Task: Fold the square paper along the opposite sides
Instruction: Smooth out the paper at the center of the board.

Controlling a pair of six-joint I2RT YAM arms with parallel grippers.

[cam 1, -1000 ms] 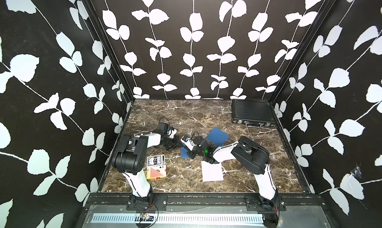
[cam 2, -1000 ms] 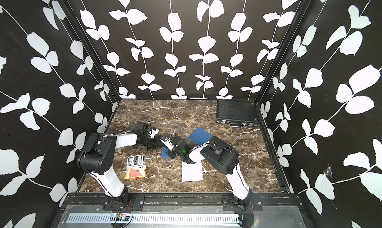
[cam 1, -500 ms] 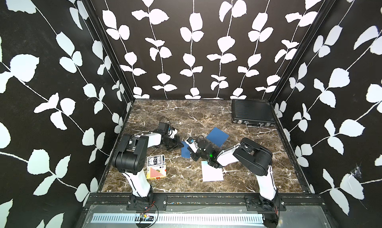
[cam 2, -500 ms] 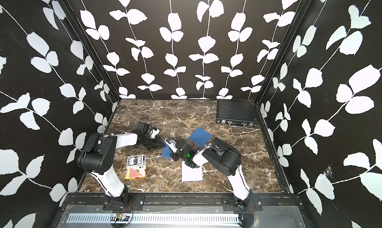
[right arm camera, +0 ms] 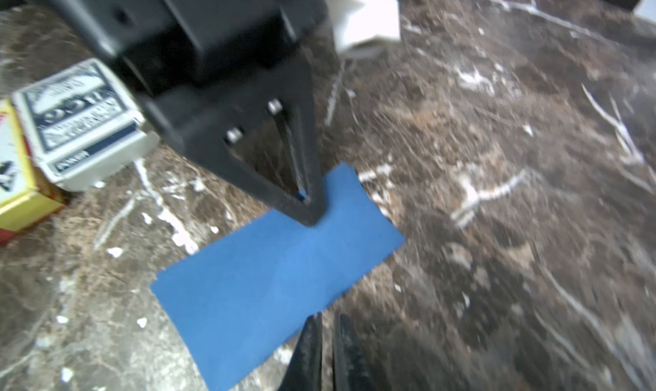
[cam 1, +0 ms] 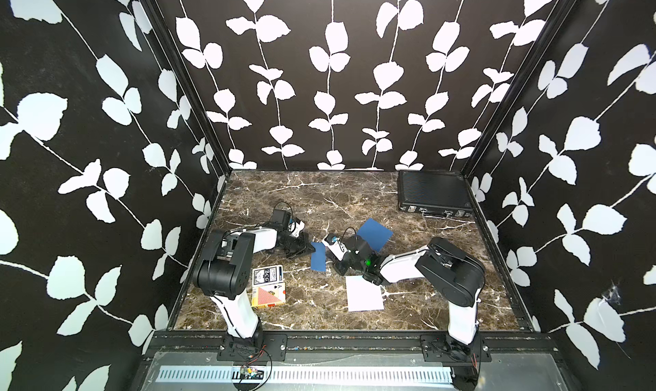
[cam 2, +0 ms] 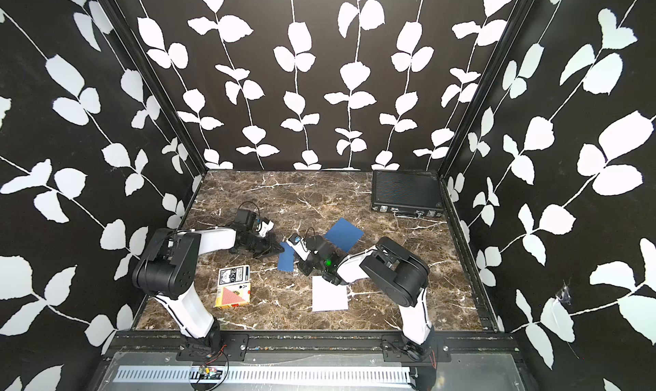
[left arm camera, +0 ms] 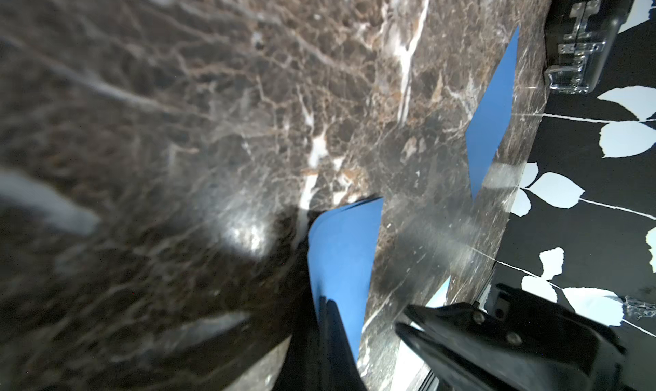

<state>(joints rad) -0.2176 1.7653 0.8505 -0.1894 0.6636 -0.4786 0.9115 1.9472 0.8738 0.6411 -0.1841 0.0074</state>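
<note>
Left fingers [right arm camera: 312, 208] press on blue paper [right arm camera: 277, 275]; box [cam 1: 266, 275] reads BCG

The folded paper [cam 1: 318, 257] lies near the middle of the tabletop [cam 1: 319, 201]. The left gripper [right arm camera: 309, 208] rests on its rear left corner, and the right gripper [right arm camera: 327, 321] sits just at its right edge. Behind it to the right lies a flat square paper [cam 1: 375, 234], and before it to the right lies another flat sheet [cam 1: 364, 293]. To its front left lies a playing-card box [cam 1: 267, 275], with a second card box [cam 1: 268, 295] touching that one's front. Well behind to the right, a latched case [cam 1: 433, 194] fills the corner.
</note>
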